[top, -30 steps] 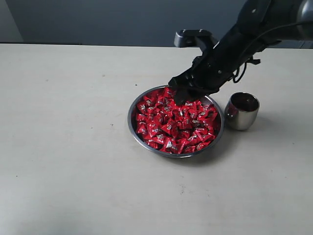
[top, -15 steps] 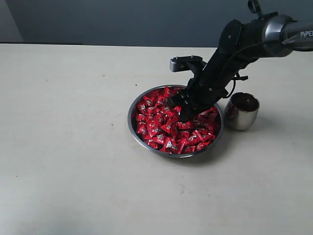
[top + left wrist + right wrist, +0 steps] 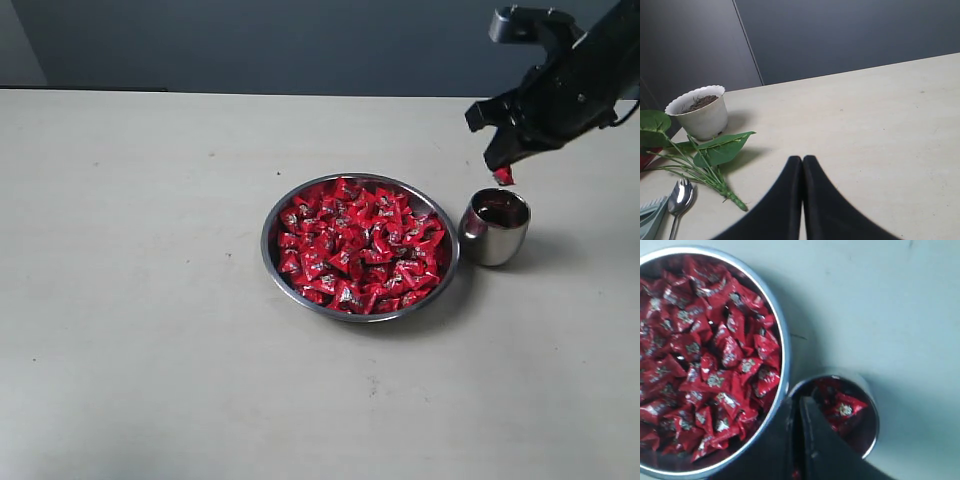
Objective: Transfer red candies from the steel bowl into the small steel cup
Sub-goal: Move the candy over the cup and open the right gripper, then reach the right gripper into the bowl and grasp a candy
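One red candy (image 3: 504, 176) was pinched in the right claw (image 3: 501, 166), hanging just above the cup (image 3: 494, 230), w/ a few inside already. Tons more candies (image 3: 355, 245) were piled in the bowl (image 3: 267, 240) right beside it. The left claw (image 3: 802, 172) was pressed together, holding nothing, fwiw.

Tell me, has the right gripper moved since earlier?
Yes. The right gripper left the steel bowl, swinging right and up; it's now over the small steel cup, pinching a red candy.
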Robot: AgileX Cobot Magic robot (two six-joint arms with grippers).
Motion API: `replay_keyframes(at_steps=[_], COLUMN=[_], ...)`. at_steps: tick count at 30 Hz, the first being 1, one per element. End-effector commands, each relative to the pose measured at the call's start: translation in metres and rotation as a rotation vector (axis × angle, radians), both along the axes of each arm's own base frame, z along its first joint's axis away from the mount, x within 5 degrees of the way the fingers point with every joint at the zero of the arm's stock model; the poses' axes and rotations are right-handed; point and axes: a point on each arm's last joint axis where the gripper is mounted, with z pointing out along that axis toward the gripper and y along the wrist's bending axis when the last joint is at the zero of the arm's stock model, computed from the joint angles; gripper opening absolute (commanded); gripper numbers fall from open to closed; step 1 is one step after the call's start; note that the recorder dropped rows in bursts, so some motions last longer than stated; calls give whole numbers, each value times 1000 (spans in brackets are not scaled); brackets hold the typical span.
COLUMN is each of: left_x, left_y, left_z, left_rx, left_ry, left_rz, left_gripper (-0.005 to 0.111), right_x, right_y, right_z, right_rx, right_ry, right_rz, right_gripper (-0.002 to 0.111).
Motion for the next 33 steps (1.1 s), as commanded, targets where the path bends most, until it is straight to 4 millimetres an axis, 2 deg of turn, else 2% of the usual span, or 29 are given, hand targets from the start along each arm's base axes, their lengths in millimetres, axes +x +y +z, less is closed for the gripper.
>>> replay_keyframes(at_steps=[1,5,8,10,12,17,22,27,33], left_x=[0,0,0,0,0,0,0,0,0], left_y=[0,0,0,0,0,0,0,0,0], left_z=[1,1,1,1,1,1,1,1,1], left_rx=[4,4,4,4,4,4,4,4,4], left_ry=[-15,-15,-15,-15,-15,-15,-15,-15,-15], left_rz=[-5,-5,-5,-5,-5,-5,-5,-5,-5], left_gripper=[0,0,0,0,0,0,0,0,0], right_x=[-7,-6,-4,-3,-4,-10,-24,-40,-49], right_y=[-10,-11,-10,-10,-10,1,37,77,111], right_z=[-28,-41,-41,-41,-38,-20,-10,-23,-47], right_rx=[-36,-44,-35,-35,-23,58,162,148,122], right_ry=[15,33,20,19,17,-5,-10,20,30], right_rz=[-40,-49,-61,-61,-66,-67,72,193,266], right_gripper=[0,4,23,40,49,49,49,49,49])
